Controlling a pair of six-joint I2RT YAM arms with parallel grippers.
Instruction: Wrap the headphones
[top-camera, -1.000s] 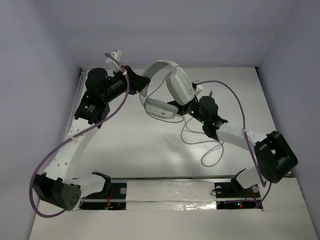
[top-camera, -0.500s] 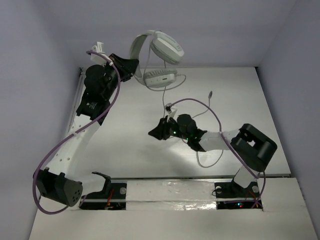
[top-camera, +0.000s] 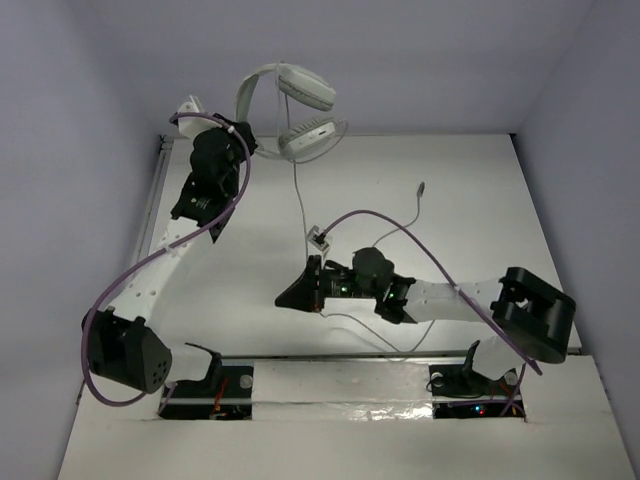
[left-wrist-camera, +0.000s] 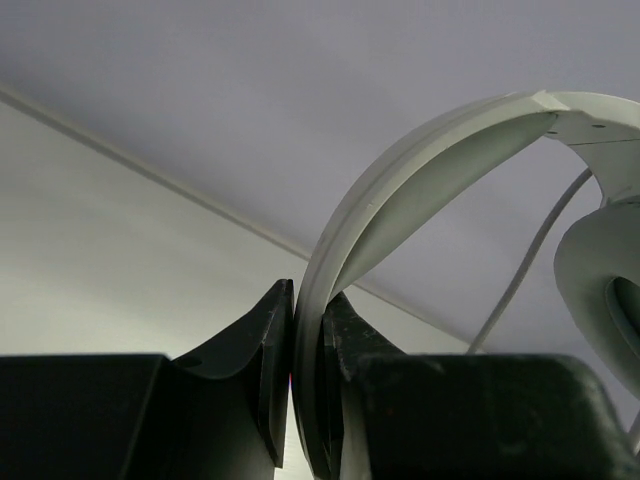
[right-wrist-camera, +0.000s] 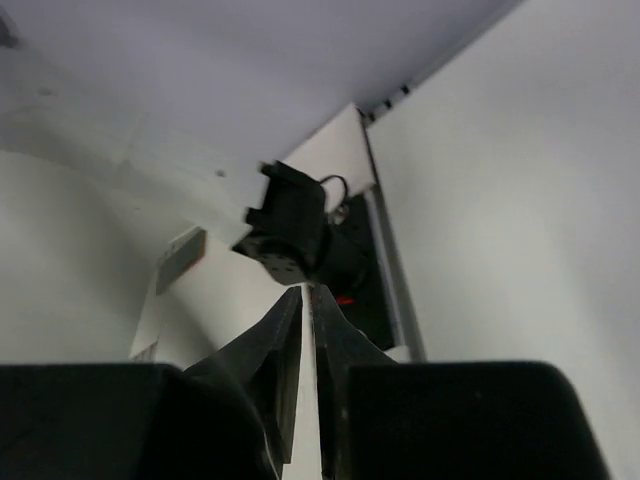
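Note:
The white headphones (top-camera: 306, 90) hang in the air at the back of the table, with one earcup above the other. My left gripper (top-camera: 246, 136) is shut on the curved headband (left-wrist-camera: 420, 160), which runs up between the jaws; an earcup (left-wrist-camera: 600, 290) shows at the right edge. The thin whitish cable (top-camera: 299, 195) drops from the lower earcup into my right gripper (top-camera: 297, 290), low over the table's middle. In the right wrist view the right gripper (right-wrist-camera: 305, 292) is shut on a thin white strip. The plug (top-camera: 422, 187) lies at the right.
Slack cable (top-camera: 385, 338) loops on the table under the right arm. The purple arm cables (top-camera: 440, 250) arch above both arms. The left arm's base (right-wrist-camera: 292, 232) and the table's near rail (top-camera: 340, 355) lie just ahead of the right gripper. Grey walls enclose the table.
The left arm has lowered the headphones slightly and carried them left and back. The right gripper has left the headphones and swung left and nearer along the cable, which now hangs straight.

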